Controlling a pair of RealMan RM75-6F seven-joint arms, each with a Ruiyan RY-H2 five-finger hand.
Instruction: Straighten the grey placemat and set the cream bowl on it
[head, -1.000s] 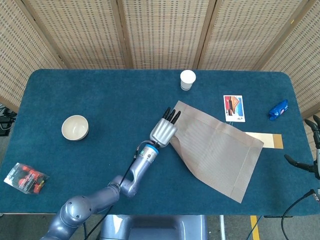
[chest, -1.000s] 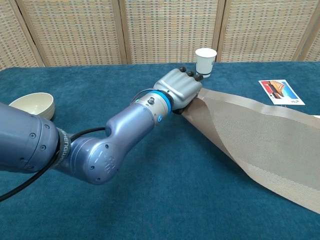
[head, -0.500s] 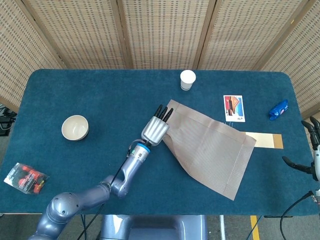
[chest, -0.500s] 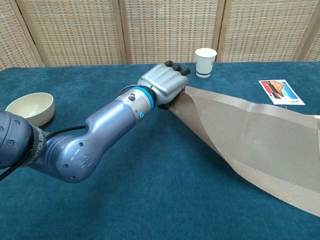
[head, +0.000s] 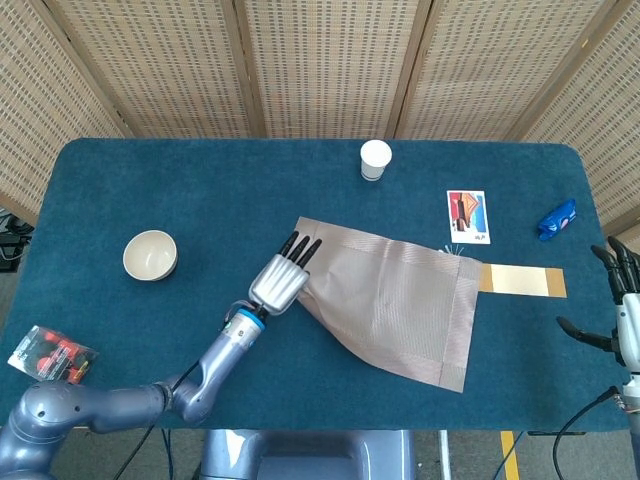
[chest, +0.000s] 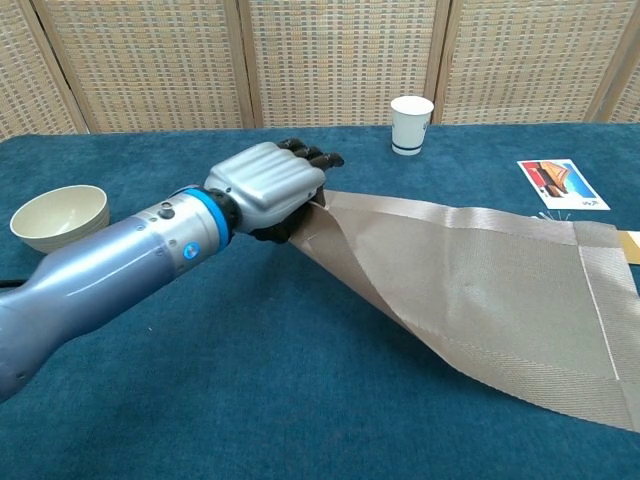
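1. My left hand (head: 281, 279) grips the near-left corner of the grey placemat (head: 395, 300), fingers curled over the edge and thumb tucked beneath; the chest view shows the cloth lifted and folded where I pinch it (chest: 262, 188).
2. The grey placemat lies askew on the blue desk (head: 200, 190), fanning out from my left hand toward the right, its far-right corner touching a tan card (head: 522, 281).
3. The cream bowl (head: 150, 254) sits upright on the desk well to the left of the placemat, apart from my left hand and clear of the mat; in the chest view it stands beside my left forearm (chest: 58, 215).
4. My right hand (head: 618, 310) hangs off the desk's right edge, well apart from the placemat, fingers spread and holding nothing.
5. A white paper cup (head: 375, 159) stands beyond the placemat near the desk's far edge.
6. A picture card (head: 468, 217) lies just past the placemat's far-right corner, a blue packet (head: 556, 219) further right of it.
7. A red-and-black packet (head: 50, 355) rests at the desk's near-left corner, well away from the placemat.
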